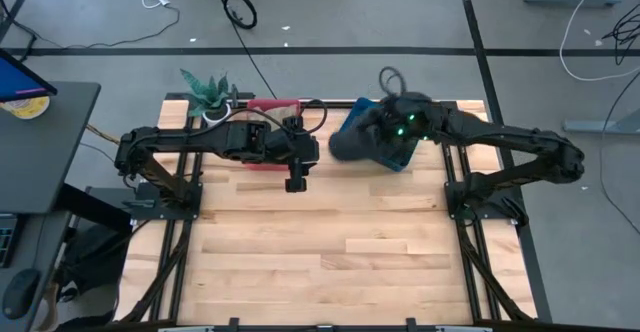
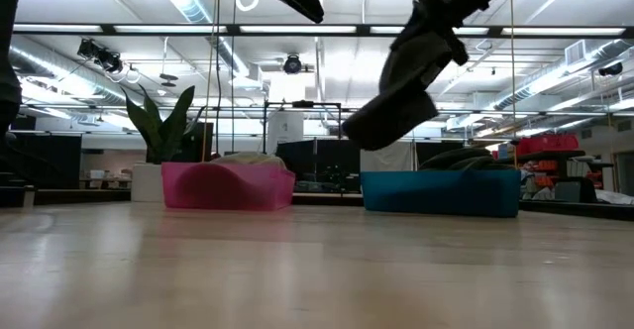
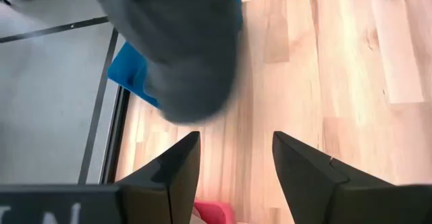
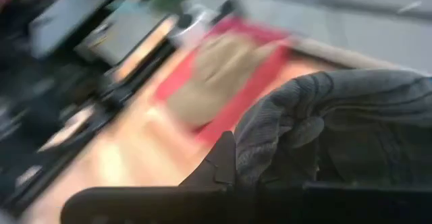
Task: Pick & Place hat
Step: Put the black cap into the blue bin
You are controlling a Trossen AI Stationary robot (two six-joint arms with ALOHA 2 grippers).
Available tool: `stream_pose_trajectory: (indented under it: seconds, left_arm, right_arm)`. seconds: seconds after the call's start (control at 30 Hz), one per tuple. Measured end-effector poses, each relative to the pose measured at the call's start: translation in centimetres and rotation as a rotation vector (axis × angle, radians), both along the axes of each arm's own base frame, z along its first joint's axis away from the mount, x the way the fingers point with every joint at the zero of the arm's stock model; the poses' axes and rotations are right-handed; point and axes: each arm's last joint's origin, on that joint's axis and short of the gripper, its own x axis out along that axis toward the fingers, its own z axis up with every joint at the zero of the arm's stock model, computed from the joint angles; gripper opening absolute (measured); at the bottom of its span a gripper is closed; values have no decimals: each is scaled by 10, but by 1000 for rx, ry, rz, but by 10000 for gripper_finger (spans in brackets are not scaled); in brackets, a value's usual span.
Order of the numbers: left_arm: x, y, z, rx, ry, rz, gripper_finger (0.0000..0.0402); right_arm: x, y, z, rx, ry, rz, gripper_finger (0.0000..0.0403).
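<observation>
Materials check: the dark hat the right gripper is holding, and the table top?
Dark grey ribbed hat: looks like soft knitted fabric, matte; ribbing and slack folds show, and it droops from the right gripper. Light wooden table top: jointed wood planks with visible grain, smooth, slight sheen.

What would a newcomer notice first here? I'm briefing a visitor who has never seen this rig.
The dark grey hat dangling in mid-air from the shut right gripper, above the blue bin. Next, the pink bin beside it at the table's far edge, with the left gripper hanging open nearby.
</observation>
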Motion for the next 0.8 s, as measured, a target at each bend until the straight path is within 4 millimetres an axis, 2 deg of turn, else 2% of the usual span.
stream_pose_trajectory:
  seconds: [0.13, 0.3, 0.43, 0.63, 0.8]
  left_arm:
    - [0, -1, 0, -16, 0, -13, 188]
    - [0, -1, 0, -50, -8, -13, 188]
    - [0, -1, 0, -61, -13, -2, 188]
    - [1, -1, 1, -65, -24, 2, 188]
    - [1, -1, 1, -89, -39, 27, 188]
  right_arm:
    - [-15, -19, 4, -94, 46, -157, 0]
    - [-22, -39, -3, -109, 118, -236, 0]
    - [-17, -52, -17, -101, 192, -245, 0]
    - [-3, -72, -51, -53, 342, -255, 0]
    - [9, -83, -71, -56, 392, -308, 0]
